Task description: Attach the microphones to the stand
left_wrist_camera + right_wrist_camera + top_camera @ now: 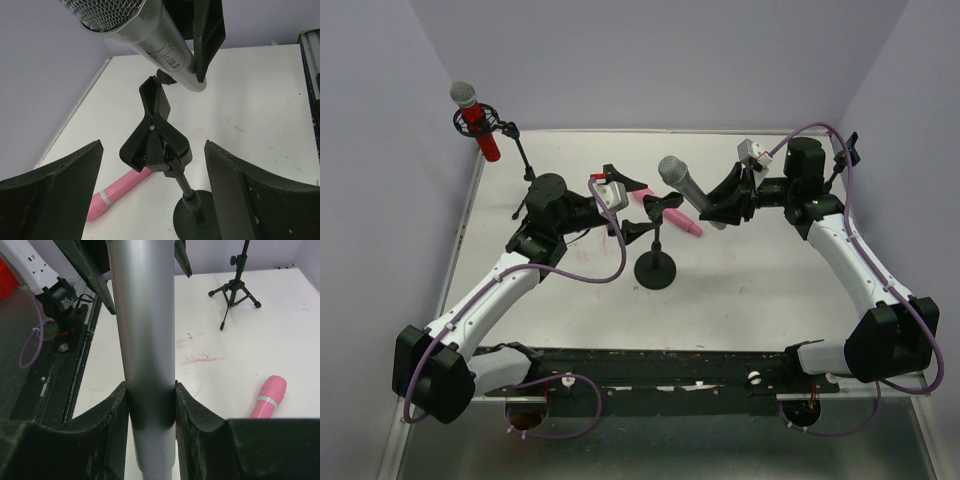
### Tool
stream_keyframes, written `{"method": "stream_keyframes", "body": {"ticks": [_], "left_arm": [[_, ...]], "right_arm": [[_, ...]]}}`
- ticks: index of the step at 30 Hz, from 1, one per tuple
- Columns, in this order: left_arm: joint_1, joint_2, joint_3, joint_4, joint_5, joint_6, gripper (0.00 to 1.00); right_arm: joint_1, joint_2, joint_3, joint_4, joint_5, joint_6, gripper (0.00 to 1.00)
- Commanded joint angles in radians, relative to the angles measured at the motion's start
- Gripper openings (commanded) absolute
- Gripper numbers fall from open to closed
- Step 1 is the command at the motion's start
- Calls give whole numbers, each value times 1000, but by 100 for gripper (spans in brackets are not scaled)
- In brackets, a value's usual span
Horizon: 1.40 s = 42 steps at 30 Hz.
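Right gripper [718,203]: clamped round the barrel of the silver-grey microphone [685,185], and from the right wrist view both fingers [105,425] press flat on the metal.
Silver-grey microphone: up off the table, tilted, mesh head high and pointing toward the left arm, tail end low.
Stand clip [155,135]: sits on top of the round-base stand [655,268] mid-table, with nothing in it.
Mic to clip: the tail is off to the right of the clip, at the right gripper.
Left gripper [642,203]: spread wide with nothing in it, one finger [55,195] on each side of the clip and the stand's post rising between them.
Pink microphone [675,213]: lying flat on the white table [770,290] just behind the round-base stand, on its far side from the arms' bases.
Red microphone [472,122]: already mounted, sitting in a ring holder on the tripod stand [520,170] in the far left corner, silver mesh head up.
Far right corner: a second small tripod [842,158] stands behind the right arm.
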Motion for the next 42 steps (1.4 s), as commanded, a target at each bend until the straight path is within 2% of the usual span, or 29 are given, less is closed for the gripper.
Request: {"method": "stream_keyframes", "body": {"ticks": [1, 8, 11, 15, 17, 19, 20, 25, 30, 31, 35, 36, 37, 42], "left_arm": [[5, 23, 5, 58, 14, -28, 87], [5, 48, -8, 110, 11, -81, 77], [5, 57, -8, 106, 23, -92, 70], [4, 63, 1, 78, 46, -97, 50], [5, 63, 2, 67, 45, -97, 31], [4, 60, 5, 47, 52, -92, 18], [4, 60, 8, 40, 53, -91, 15], [4, 56, 13, 14, 66, -91, 1], [7, 53, 22, -16, 71, -92, 0], [5, 53, 25, -20, 63, -97, 9], [5, 48, 35, -28, 49, -112, 63], [7, 47, 36, -31, 48, -120, 71], [7, 47, 38, -36, 43, -120, 77], [4, 37, 42, -46, 31, -120, 94]], "right_arm": [[-4, -3, -6, 41, -36, 8, 2], [0, 10, -6, 55, -40, 16, 2], [5, 20, -1, 62, -38, 22, 2], [20, 36, 9, 65, -36, 20, 2], [26, 43, 15, 65, -36, 20, 2], [30, 47, 17, 64, -35, 17, 2], [31, 49, 18, 64, -35, 17, 2], [42, 61, 17, 67, -49, -12, 2], [56, 72, 31, 64, -52, -12, 2], [56, 67, 34, 65, -47, -10, 1], [56, 55, 41, 64, -33, -3, 1], [56, 53, 46, 62, -32, -1, 1], [54, 52, 49, 61, -29, 3, 1], [56, 41, 80, 23, -27, -1, 1]]}}
